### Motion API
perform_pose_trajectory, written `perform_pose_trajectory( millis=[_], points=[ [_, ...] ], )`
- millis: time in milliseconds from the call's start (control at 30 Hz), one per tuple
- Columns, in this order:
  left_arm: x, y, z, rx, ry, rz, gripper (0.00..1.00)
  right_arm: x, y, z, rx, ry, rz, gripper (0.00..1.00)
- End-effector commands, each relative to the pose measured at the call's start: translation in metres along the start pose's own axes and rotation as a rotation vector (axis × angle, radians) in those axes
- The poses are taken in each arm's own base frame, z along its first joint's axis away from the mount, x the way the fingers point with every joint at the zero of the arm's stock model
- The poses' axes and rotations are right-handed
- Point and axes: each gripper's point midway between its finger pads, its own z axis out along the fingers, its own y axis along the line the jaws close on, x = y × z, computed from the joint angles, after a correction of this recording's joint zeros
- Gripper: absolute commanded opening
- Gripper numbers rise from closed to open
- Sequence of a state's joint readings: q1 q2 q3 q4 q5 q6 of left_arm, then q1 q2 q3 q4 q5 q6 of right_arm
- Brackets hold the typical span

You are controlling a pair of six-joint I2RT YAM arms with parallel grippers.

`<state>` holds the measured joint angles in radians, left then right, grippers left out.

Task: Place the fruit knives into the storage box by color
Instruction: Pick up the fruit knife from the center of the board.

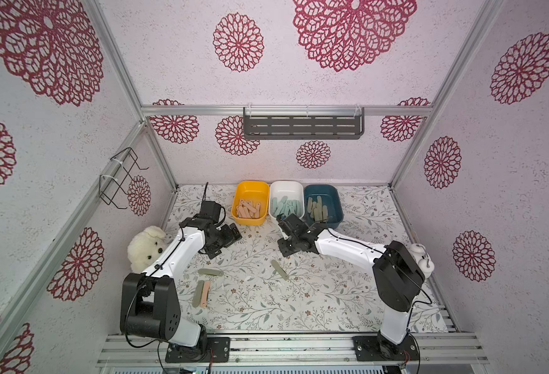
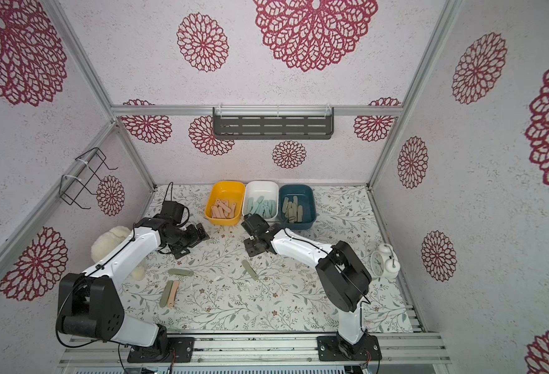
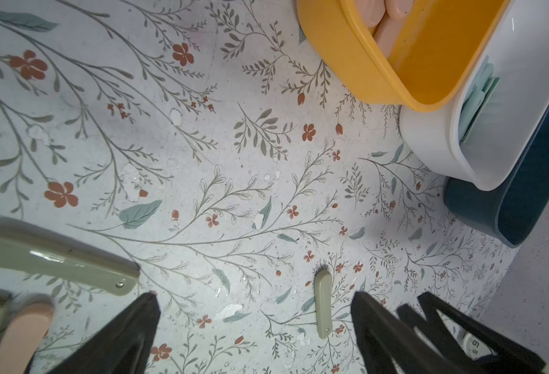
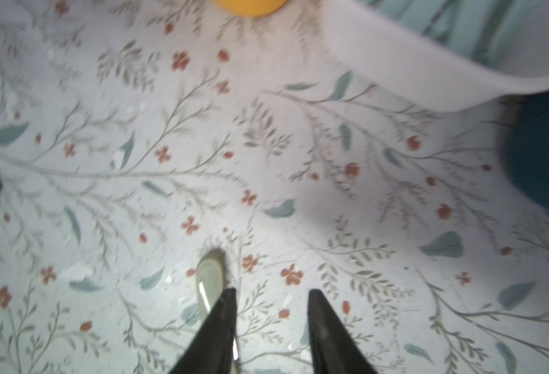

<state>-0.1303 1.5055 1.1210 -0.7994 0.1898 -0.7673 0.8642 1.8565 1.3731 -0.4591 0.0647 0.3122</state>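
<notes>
right gripper (image 4: 273, 291): jaws parted, nothing between them, only bare mat (image 1: 299, 301) shows through the gap. left gripper (image 3: 253, 295): spread wide, also empty

likely next pick is the lone olive knife (image 1: 279, 269): flat on the mat mid-table, just on the base-rail side of the right gripper and well apart from the left gripper. right gripper is clearly the nearer

key relation: in the right wrist view the knife sits outside the gap, alongside the outer face of one finger, its near end hidden behind that finger. touching or not, too blurred to tell. its long axis runs roughly along the fingers, so across the closing line. yaw looks fine to me; I'd say it needs a sideways shift to straddle the knife, then down

destination by colour: blue bin (image 1: 331, 194), olive ones lie in it, right beside this gripper

other strays lie on the left gripper's side: stray olive knife (image 1: 210, 272), plus second olive knife (image 1: 198, 293) side by side with pink knife (image 1: 205, 294)
</notes>
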Motion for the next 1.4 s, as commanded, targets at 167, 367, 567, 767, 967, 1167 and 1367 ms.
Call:
perform_pose_trajectory(
  millis=[167,367,567,767,967,1167,1367],
  points=[
    [-0.003,0.007,0.001,-0.016,0.008,0.005,0.97,0.07,0.025,0.008,-0.06,0.233,-0.008,0.57],
    [-0.001,0.008,0.003,-0.011,0.013,0.003,0.97,0.083,0.022,0.025,-0.009,0.268,-0.033,0.56],
    [0.001,0.008,0.003,-0.005,0.013,0.003,0.97,0.099,0.012,0.045,0.082,0.328,-0.062,0.41],
    [-0.002,0.01,0.003,-0.002,0.007,0.002,0.97,0.103,0.002,0.037,0.137,0.344,-0.052,0.22],
    [-0.004,0.01,0.001,0.003,0.004,0.002,0.97,0.09,-0.003,0.026,0.172,0.318,-0.042,0.16],
    [-0.008,0.005,-0.003,0.019,-0.002,0.001,0.97,0.056,-0.012,0.002,0.188,0.225,-0.001,0.14],
    [-0.011,-0.005,0.003,0.055,0.012,-0.008,0.97,0.002,-0.042,-0.024,0.218,0.098,0.066,0.12]
  ],
)
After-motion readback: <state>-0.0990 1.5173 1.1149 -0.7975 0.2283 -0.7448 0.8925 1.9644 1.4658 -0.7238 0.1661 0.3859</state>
